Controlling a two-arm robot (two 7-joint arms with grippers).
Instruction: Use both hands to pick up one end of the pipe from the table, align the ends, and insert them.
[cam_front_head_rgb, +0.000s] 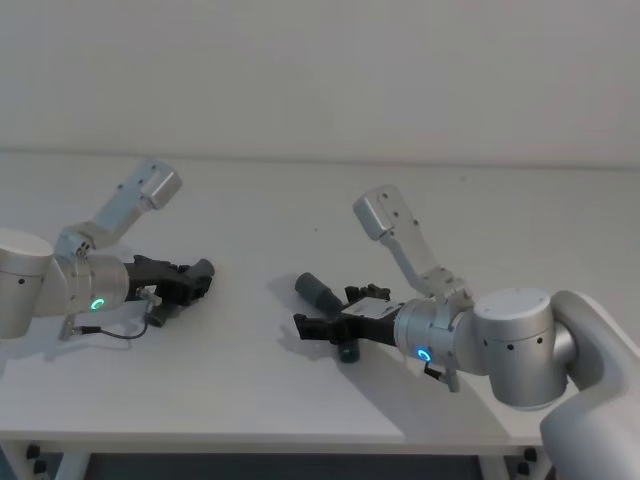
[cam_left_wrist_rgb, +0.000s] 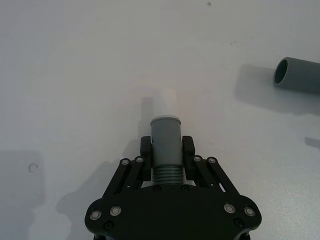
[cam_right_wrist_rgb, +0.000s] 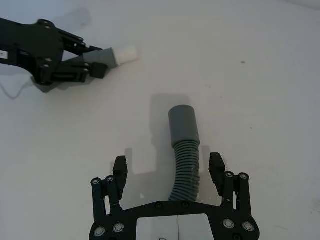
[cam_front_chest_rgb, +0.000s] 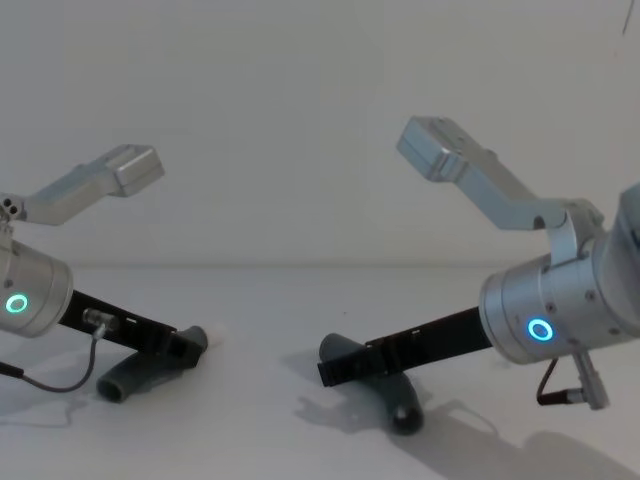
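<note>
The off-white table (cam_front_head_rgb: 250, 390) spans the head view. The silver right arm (cam_front_head_rgb: 505, 345) comes in over its front right corner. The silver left arm (cam_front_head_rgb: 60, 280) lies low along its left edge.

The right gripper (cam_front_head_rgb: 325, 308) sits low over the middle of the table, a little toward the front edge. In the right wrist view its fingers (cam_right_wrist_rgb: 216, 165) are spread wide, one on each side of a pipe piece, with bare table showing between each pad and the hose. The left gripper (cam_front_head_rgb: 200, 275) is near the left edge, about midway between front and back. Its fingers (cam_left_wrist_rgb: 188, 146) are closed on the other pipe piece and pinch it from both sides.

The collared piece (cam_right_wrist_rgb: 186, 165) lies on the table between the right gripper's open fingers. Its ribbed middle is in the gap and its smooth wide collar (cam_right_wrist_rgb: 183, 125) reaches out past the fingertips. In the chest view its far end (cam_front_chest_rgb: 405, 412) rests on the surface in front of the gripper.

The white-tipped piece (cam_left_wrist_rgb: 165, 137) is held just above its ribbed section, and its curved rear part (cam_front_chest_rgb: 125, 383) droops toward the table. It cannot be told whether that part touches. Its white tip (cam_left_wrist_rgb: 164, 104) sticks out beyond the left fingertips, close over the surface. The tip and the collar are well apart.
</note>
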